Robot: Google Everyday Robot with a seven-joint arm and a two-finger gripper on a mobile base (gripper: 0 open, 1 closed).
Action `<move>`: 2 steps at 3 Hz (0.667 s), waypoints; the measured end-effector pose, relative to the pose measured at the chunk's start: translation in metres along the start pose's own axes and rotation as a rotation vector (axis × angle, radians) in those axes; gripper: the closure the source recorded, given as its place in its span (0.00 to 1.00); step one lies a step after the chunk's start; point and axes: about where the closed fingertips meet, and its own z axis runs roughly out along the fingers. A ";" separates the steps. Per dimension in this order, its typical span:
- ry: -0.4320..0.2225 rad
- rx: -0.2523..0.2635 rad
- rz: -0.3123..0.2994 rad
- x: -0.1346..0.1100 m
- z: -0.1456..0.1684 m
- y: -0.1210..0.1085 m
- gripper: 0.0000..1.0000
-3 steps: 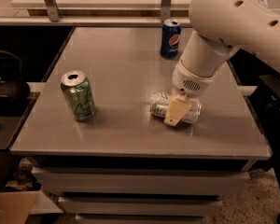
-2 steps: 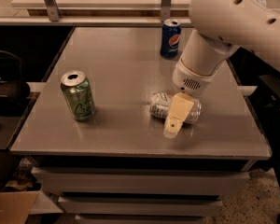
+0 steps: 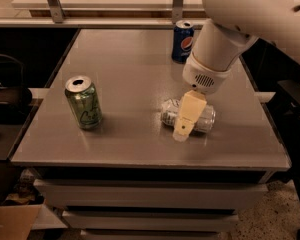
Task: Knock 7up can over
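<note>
The 7up can [image 3: 204, 119], silvery-white with small printed text, lies on its side on the grey table [image 3: 135, 84], right of centre. My gripper [image 3: 186, 120] hangs from the white arm directly over the can's middle, its cream finger [image 3: 190, 113] reaching down in front of the can toward the table's front edge. The finger hides part of the can.
An all-green can [image 3: 84, 102] stands upright at the front left. A blue Pepsi can [image 3: 182, 41] stands upright at the back, behind the arm. The table's front edge lies just below the gripper. Dark furniture flanks both sides.
The gripper has risen slightly over the lying can. The can stays on its side in about the same place.
</note>
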 end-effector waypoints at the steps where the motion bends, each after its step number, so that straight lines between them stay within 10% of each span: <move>1: -0.007 0.016 -0.011 -0.007 -0.014 0.000 0.00; 2: -0.014 0.027 -0.021 -0.011 -0.029 0.000 0.00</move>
